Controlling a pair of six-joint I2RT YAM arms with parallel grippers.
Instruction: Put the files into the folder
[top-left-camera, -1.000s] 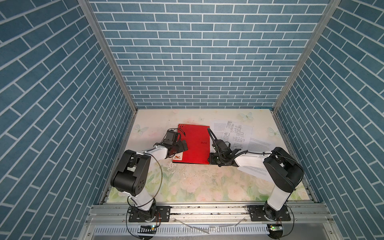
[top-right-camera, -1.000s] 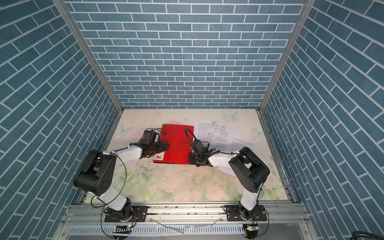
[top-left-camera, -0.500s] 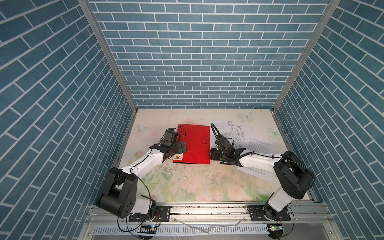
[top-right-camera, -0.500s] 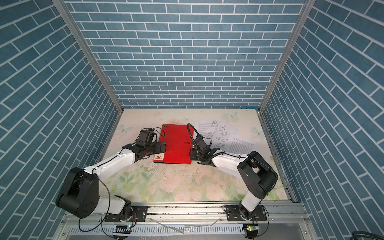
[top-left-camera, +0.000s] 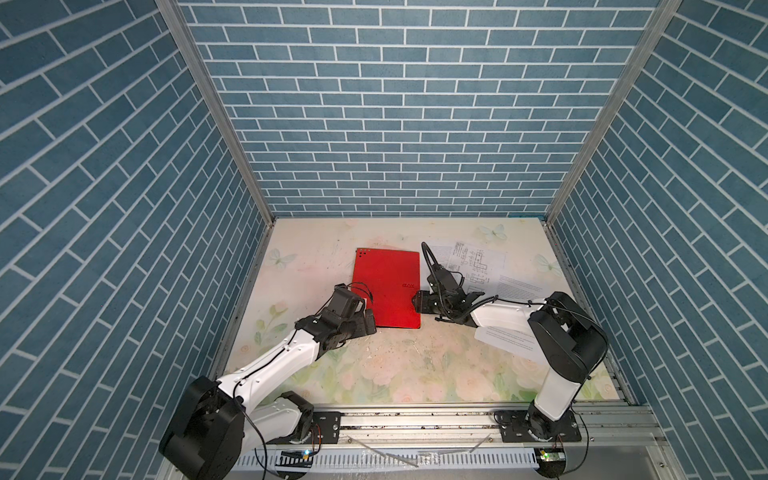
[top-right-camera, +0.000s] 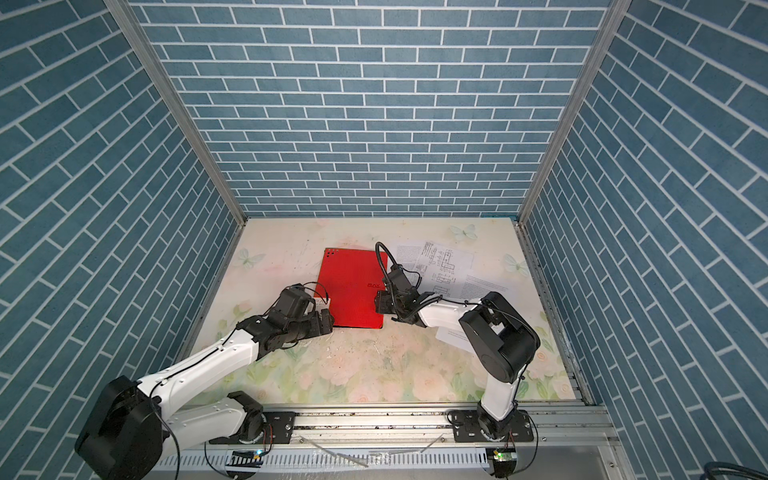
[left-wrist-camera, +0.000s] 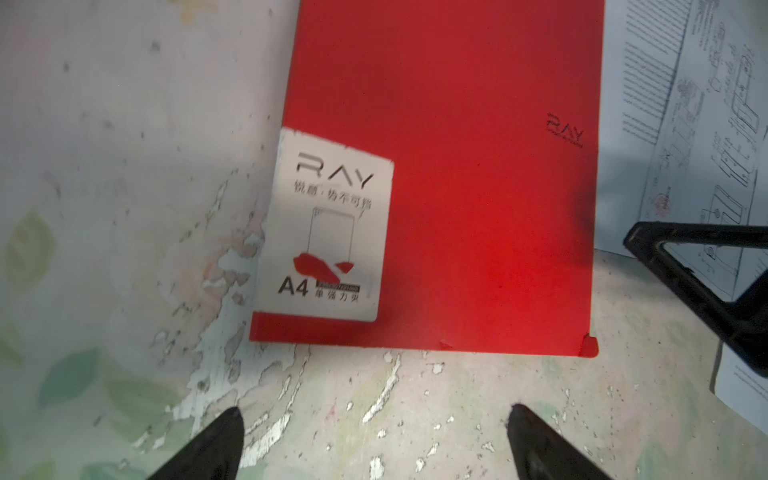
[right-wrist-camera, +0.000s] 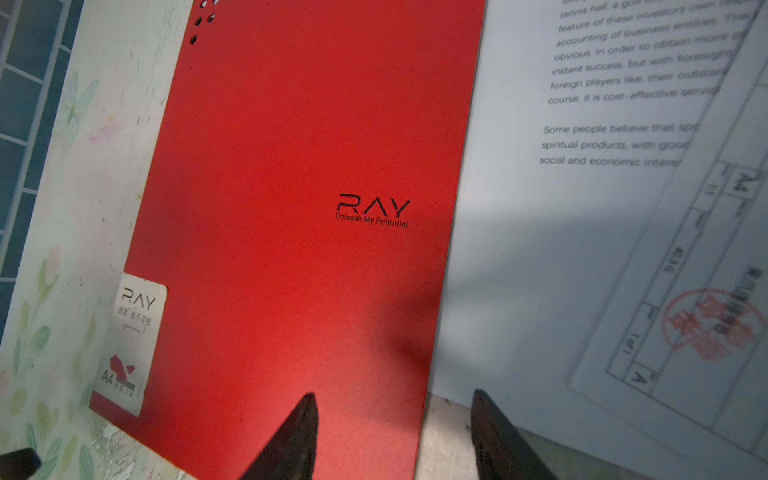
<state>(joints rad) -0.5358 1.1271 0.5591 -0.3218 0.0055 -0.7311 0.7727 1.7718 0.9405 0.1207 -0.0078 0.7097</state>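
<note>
Gaping empty, the left hand (top-left-camera: 369, 325) hovers just beside the folder (top-left-camera: 388, 286), shut flat on the tabletop (top-left-camera: 316, 257); the right hand (right-wrist-camera: 395, 432), jaws apart, straddles its right edge, perhaps touching; the files (top-left-camera: 478, 266) lie outside, none filed yet

Both top views hang high above, well in front of the folder (top-left-camera: 386, 286), looking steeply down toward the back wall (top-left-camera: 399, 124); they share the whole table (top-left-camera: 395, 374). Both wrist cameras sit close over the folder's near end, sharing its white label (left-wrist-camera: 324, 232).
</note>
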